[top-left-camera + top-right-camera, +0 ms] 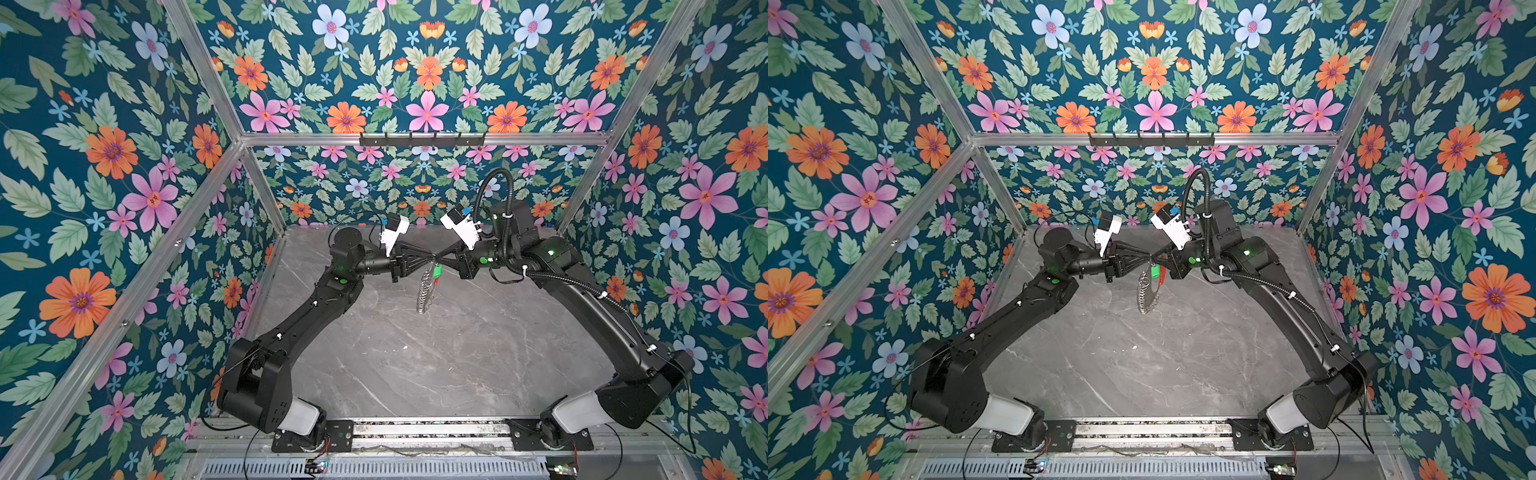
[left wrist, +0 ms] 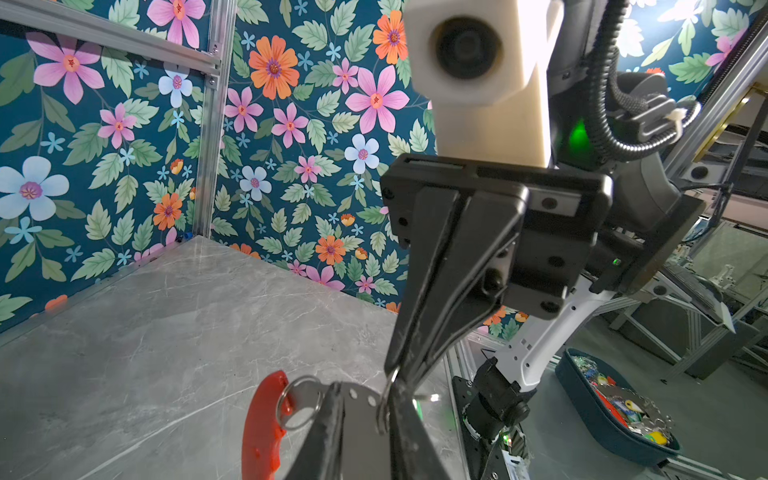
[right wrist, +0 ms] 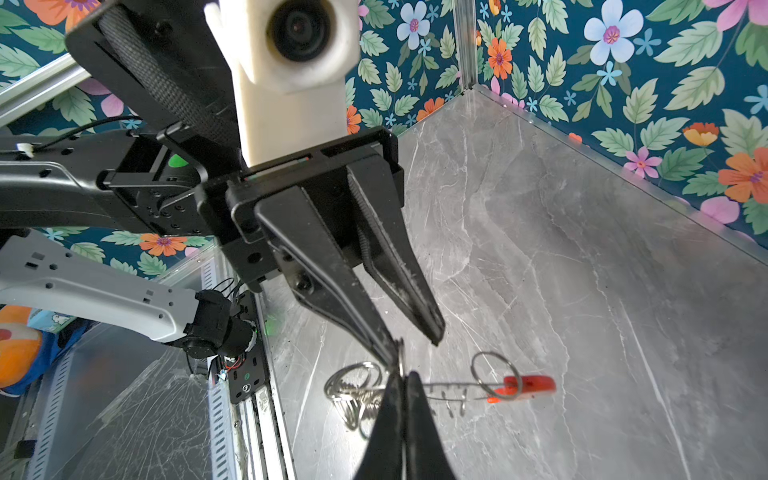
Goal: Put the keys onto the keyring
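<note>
The table [image 1: 415,365] is a grey, marble-veined slab, and nothing lies on it in either top view. Floral walls [image 1: 124,174] close it in on the left, right and far sides, edged by an aluminium frame [image 1: 291,139]. A slotted rail [image 1: 428,430] carrying both arm bases runs along the near edge. In the left wrist view a blue tray [image 2: 590,419] of mixed keys sits outside the cell, past that rail.

Both arms arch up from the near corners and meet high over the far middle of the table. This leaves the near half and both side strips open beneath them.

The right hand [image 1: 444,257] is pinched closed on a small loop [image 2: 384,401] of the keyring [image 1: 424,291]. The keyring hangs edge-on below the hands, clear of the table, with its red segment [image 3: 528,386] to one side. The left hand [image 1: 428,257] meets the right hand tip to tip. Its fingers [image 3: 432,328] stand a little apart, one tip touching the same loop, and nothing is clamped between them.

The green key [image 1: 437,272] hangs just under the hands, against the top of the keyring. I cannot tell which loop carries it.
</note>
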Robot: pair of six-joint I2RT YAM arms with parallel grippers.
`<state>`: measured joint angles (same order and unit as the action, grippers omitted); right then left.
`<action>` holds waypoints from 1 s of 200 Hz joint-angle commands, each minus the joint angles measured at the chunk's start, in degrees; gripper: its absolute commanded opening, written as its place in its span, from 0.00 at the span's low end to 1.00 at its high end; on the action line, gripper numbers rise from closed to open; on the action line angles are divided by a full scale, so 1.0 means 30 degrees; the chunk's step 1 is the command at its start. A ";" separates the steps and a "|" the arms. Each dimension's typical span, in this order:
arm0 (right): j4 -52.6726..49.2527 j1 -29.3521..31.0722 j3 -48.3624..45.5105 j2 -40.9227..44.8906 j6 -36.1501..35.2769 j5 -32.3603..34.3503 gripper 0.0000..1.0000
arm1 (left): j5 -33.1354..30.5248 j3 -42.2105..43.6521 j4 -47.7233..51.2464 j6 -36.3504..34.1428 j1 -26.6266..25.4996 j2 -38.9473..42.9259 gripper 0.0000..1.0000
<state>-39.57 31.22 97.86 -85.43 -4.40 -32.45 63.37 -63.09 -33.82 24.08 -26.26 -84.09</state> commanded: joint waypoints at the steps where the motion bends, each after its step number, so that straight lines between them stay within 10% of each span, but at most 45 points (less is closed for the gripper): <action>1: 0.0428 0.0006 0.0212 -0.0059 -0.0001 -0.0347 0.00 | 0.0318 -0.0039 -0.0847 0.0272 -0.0006 -0.0020 0.14; 18: 0.0388 0.0007 0.0249 -0.0118 0.0057 -0.0383 0.00 | 0.0465 -0.0022 -0.1075 0.0425 -0.0006 -0.0057 0.00; 72: 0.3258 0.0024 -0.2075 0.1149 0.2502 0.1378 0.00 | -0.2111 0.1839 -0.5969 0.3375 0.0023 0.0423 0.00; 104: 0.5334 0.0019 -0.4803 0.3237 0.3167 0.3009 0.42 | -0.3877 0.2711 -1.0112 0.6422 0.0023 0.0255 0.00; 200: 0.5983 0.0020 -0.4746 0.2913 0.3383 0.0376 0.52 | -0.3635 0.2135 -1.2718 0.9184 -0.0006 0.0086 0.00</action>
<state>-23.97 31.18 81.41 -75.26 4.99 -27.44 52.49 -56.27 -67.42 49.52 -26.22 -84.14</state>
